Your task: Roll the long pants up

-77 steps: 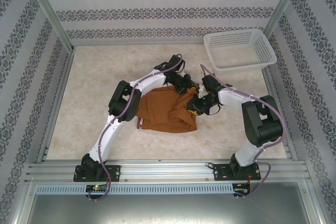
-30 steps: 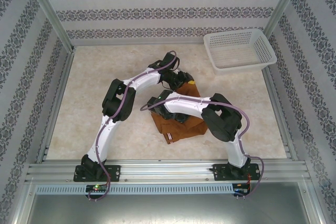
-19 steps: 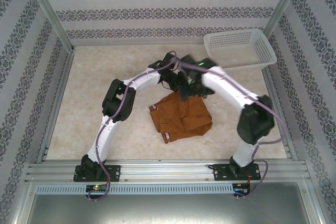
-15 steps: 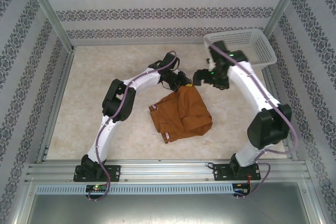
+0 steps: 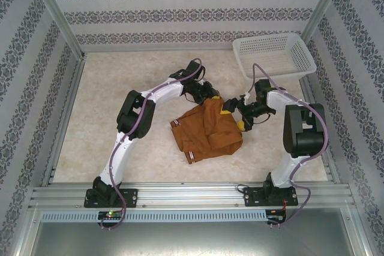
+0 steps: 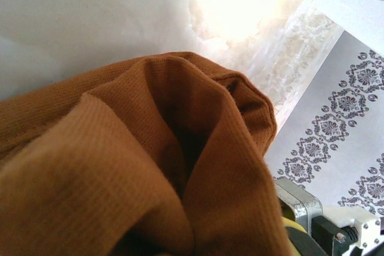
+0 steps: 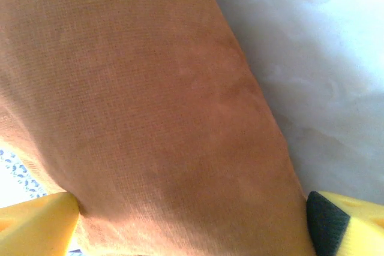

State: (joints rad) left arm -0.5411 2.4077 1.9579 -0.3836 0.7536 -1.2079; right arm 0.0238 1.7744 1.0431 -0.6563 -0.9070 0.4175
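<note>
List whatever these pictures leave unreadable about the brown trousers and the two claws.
1. Left claw: in the left wrist view the rust-brown ribbed cloth trousers cover its fingers; in the top view it is too small to tell a grip.
2. Right claw: the right wrist view's bottom edge cuts off its yellow fingers, so contact with the cloth is unclear.
3. Trouser legs: partly hidden under the folds in the top view.

White arms [image 5: 120, 148], black joints [image 5: 137, 115], purple cables [image 5: 326, 131], yellow-tipped jaws.
</note>
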